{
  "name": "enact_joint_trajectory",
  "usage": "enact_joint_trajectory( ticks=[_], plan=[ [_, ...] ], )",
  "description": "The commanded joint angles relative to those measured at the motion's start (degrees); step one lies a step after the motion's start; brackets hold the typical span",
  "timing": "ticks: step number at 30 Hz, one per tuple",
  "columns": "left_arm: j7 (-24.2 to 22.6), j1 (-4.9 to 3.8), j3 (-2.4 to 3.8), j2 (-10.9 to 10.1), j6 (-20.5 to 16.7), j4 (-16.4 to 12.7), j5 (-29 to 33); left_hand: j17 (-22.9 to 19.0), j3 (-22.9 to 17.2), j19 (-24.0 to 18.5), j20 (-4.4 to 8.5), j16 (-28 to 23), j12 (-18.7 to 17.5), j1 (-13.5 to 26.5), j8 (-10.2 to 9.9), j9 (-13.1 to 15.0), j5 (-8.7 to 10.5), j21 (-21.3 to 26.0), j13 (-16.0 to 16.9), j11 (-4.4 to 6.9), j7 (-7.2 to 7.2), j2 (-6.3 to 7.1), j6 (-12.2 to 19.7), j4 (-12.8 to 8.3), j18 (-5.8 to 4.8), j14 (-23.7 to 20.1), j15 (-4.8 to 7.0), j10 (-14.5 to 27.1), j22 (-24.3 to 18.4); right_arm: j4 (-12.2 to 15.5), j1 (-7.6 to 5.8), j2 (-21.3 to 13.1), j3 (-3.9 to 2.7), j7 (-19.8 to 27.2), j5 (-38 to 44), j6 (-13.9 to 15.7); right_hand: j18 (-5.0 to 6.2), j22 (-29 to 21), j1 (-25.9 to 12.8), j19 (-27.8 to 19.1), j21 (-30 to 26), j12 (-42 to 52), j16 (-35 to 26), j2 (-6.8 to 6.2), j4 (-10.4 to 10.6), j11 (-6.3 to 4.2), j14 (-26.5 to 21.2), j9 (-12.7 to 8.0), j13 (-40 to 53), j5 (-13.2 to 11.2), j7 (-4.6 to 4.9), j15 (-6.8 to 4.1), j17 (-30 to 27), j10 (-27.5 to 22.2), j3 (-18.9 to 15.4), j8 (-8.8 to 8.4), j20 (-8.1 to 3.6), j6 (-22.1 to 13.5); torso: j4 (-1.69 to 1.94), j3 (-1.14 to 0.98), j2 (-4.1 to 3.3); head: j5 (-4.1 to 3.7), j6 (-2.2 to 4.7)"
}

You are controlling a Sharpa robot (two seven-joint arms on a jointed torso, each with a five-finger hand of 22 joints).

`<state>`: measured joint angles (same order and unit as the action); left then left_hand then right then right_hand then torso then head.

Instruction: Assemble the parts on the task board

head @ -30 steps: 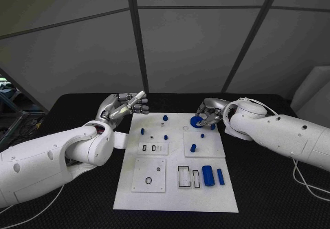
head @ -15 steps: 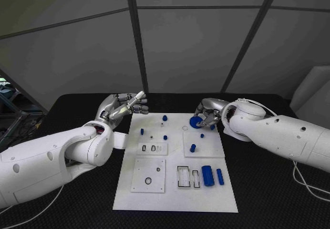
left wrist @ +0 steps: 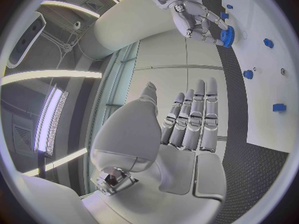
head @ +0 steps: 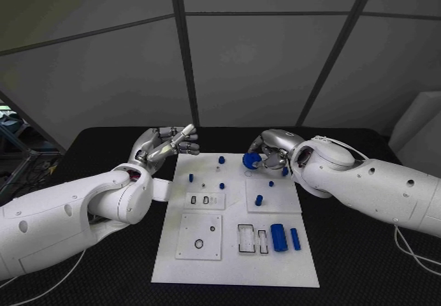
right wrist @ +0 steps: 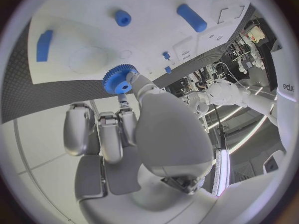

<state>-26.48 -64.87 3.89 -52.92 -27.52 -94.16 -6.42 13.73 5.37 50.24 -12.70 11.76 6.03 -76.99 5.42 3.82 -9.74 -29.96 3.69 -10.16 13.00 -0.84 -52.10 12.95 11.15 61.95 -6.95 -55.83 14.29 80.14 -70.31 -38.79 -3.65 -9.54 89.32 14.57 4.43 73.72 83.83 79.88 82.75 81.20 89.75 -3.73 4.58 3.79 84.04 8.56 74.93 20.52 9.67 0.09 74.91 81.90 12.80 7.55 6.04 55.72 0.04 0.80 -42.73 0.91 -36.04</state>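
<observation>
A white task board is laid on the black table between two white arms. The left hand is raised beside the board's far left corner, its fingers straight and together, with nothing held. A blue toothed gear is pinched at the fingertips of the right hand, above the board's far edge.

The gear is held only by a light fingertip pinch, so it could probably slip or tilt as it is lowered, and it might be set beside its seat rather than on it.

On the board, two long blue cylinders are counted near the front right, and about six small blue pegs are scattered farther back; one gear is counted in all.
</observation>
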Motion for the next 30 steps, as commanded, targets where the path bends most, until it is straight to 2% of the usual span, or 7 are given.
enact_joint_trajectory(
  ticks=[1, 9, 12, 17, 21, 26, 30],
  plan=[
    [-0.1, -0.07, 0.05, 0.0, 0.7, -0.1, -0.1, 0.1, 0.3, -0.4, -0.18, -0.3, -0.3, -0.2, -0.4, 0.0, 0.22, -0.4, 0.0, 0.12, -0.28, -0.6, -0.1, -0.1, -0.83, -0.1, -0.02, 0.1, 0.1, 0.9, -0.14, 1.0, -0.03, -0.2, 4.2, 5.0, -1.09, 0.1, -0.6, 0.5, 0.3, 0.4, 0.3, 0.13, -0.1, -0.13, 6.0, 0.4, 5.8, 0.2, -1.12, -0.43, 15.1, 0.4, 0.6, 0.14, -0.09, 1.8, -0.04, -0.05, -0.08, 0.31, 0.04],
    [-0.1, -0.07, 0.05, 0.1, 0.7, 0.0, -0.1, 0.1, 0.3, -0.4, -0.18, -0.3, -0.3, -0.2, -0.4, 0.0, 0.22, -0.4, 0.0, 0.12, -0.28, -0.6, -0.1, -0.1, -0.83, -0.1, -0.02, 0.1, 0.1, -0.6, -0.15, 5.3, 0.18, -0.7, 6.7, 5.2, -1.09, 0.2, -1.1, 0.5, 0.3, 0.3, 0.3, -0.09, -0.1, -0.14, 6.0, 0.3, 5.7, -0.2, -1.13, -0.44, 15.1, 0.3, 1.0, -0.02, -0.12, 1.9, -0.03, -0.02, -0.19, 0.75, 0.11],
    [-0.2, -0.08, 0.05, 0.1, 0.7, 0.1, -0.1, 0.1, 0.3, -0.4, -0.18, -0.3, -0.3, -0.2, -0.4, 0.0, 0.22, -0.4, 0.0, 0.12, -0.28, -0.6, -0.1, -0.1, -0.83, -0.1, -0.02, 0.1, 0.1, -1.7, -0.14, 7.2, 0.55, -0.8, 7.2, 5.0, -1.09, 0.2, -1.1, 0.5, 0.3, 0.3, 0.3, -0.09, -0.1, -0.14, 6.0, 0.3, 5.7, -0.2, -1.13, -0.44, 15.1, 0.3, 1.0, -0.02, -0.12, 1.9, -0.01, -0.01, -0.2, 0.65, 0.26],
    [-0.2, -0.08, 0.06, 0.3, 0.7, 0.2, -0.1, 0.1, 0.3, -0.4, -0.19, -0.3, -0.3, -0.3, -0.4, 0.0, 0.21, -0.4, 0.0, 0.12, -0.28, -0.68, -0.1, -0.1, -0.82, -0.1, -0.02, 0.1, 0.1, -3.4, -0.12, 9.5, 1.3, -1.0, 7.7, 4.5, -1.09, 0.2, -1.2, 0.5, 0.3, 0.2, 0.3, -0.13, -0.1, -0.14, 6.0, 0.3, 5.6, -0.4, -1.14, -0.45, 15.1, 0.3, 1.2, -0.07, -0.13, 1.9, 0.07, -0.02, -0.23, 0.62, 0.1],
    [-0.2, -0.09, 0.06, 0.4, 0.7, 0.3, -0.1, 0.1, 0.3, -0.4, -0.19, -0.3, -0.3, -0.3, -0.4, 0.0, 0.21, -0.4, 0.0, 0.12, -0.28, -0.68, -0.1, -0.1, -0.82, -0.1, -0.02, 0.1, 0.1, -4.6, -0.06, 10.8, 1.63, -0.9, 7.8, 4.0, -1.09, 0.2, -1.3, 0.5, 0.3, 0.2, 0.3, -0.13, -0.1, -0.14, 6.0, 0.3, 5.6, -0.4, -1.14, -0.45, 15.1, 0.3, 1.2, -0.08, -0.13, 1.9, 0.09, -0.03, -0.11, 0.74, -0.01],
    [-0.1, -0.1, 0.06, 0.3, 0.7, 0.4, -0.1, 0.1, 0.3, -0.4, -0.19, -0.3, -0.3, -0.3, -0.4, 0.0, 0.21, -0.4, 0.0, 0.12, -0.28, -0.68, -0.1, -0.1, -0.82, -0.1, -0.02, 0.1, 0.1, -6.0, 0.08, 12.3, 2.35, -0.8, 8.1, 2.4, -1.09, 0.2, -1.6, 0.5, 0.3, 0.1, 0.3, -0.22, -0.1, -0.13, 6.0, 0.2, 5.6, -0.8, -1.12, -0.44, 15.1, 0.3, 1.5, -0.24, -0.13, 1.9, -0.07, -0.04, -0.1, 0.85, -0.35],
    [-0.1, -0.11, 0.06, 0.4, 0.7, 0.5, -0.1, 0.1, 0.3, -0.4, -0.19, -0.3, -0.3, -0.3, -0.4, 0.0, 0.21, -0.4, 0.0, 0.12, -0.28, -0.68, -0.1, -0.1, -0.82, -0.1, -0.02, 0.1, 0.1, -7.2, 0.34, 13.3, 2.84, -0.8, 8.6, 1.5, -1.09, 0.2, -1.6, 0.5, 0.3, 0.1, 0.3, -0.22, -0.1, -0.13, 6.0, 0.2, 5.6, -0.8, -1.12, -0.44, 15.1, 0.3, 1.5, -0.25, -0.13, 1.9, -0.04, -0.04, -0.13, 0.9, -0.24]
  ],
)
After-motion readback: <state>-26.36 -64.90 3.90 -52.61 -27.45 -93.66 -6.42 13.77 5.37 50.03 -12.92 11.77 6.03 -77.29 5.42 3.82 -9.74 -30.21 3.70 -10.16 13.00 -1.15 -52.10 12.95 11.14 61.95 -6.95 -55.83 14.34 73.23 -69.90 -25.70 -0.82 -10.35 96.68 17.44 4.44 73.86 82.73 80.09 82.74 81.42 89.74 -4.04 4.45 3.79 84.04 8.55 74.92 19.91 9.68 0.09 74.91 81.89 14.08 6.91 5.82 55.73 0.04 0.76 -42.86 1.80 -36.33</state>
